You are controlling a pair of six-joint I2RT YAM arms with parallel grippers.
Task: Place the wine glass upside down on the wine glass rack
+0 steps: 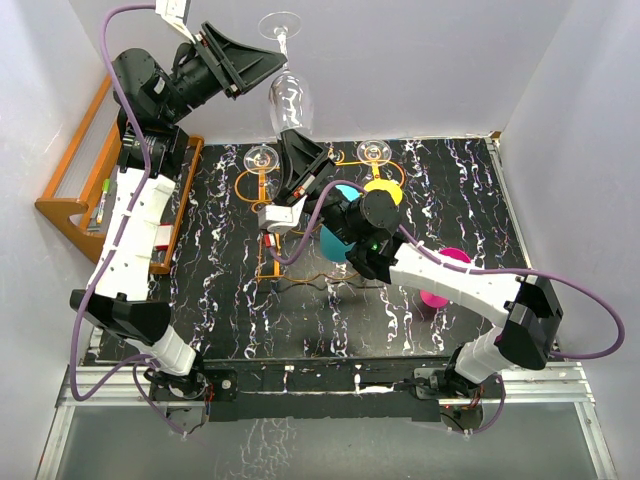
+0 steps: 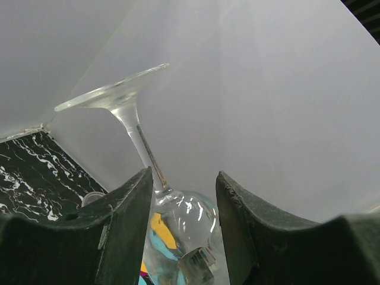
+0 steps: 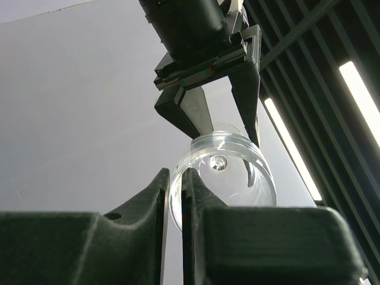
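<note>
One wine glass (image 1: 290,100) in right claw (image 3: 176,181)

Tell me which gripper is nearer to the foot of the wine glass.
Left. The left gripper straddles the stem under the foot; the right gripper pinches the bowl's rim.

A: Where is the left gripper (image 2: 181,178)?
B: Up at the stem of the glass (image 1: 290,100), left arm (image 1: 130,220) stretched high, fingers (image 2: 127,214) spread either side of the stem.
A: And the right gripper (image 3: 176,175)?
B: Below the glass, right arm (image 1: 450,275) angled upward, its fingers (image 3: 205,199) pinched on the bowl's rim.
</note>
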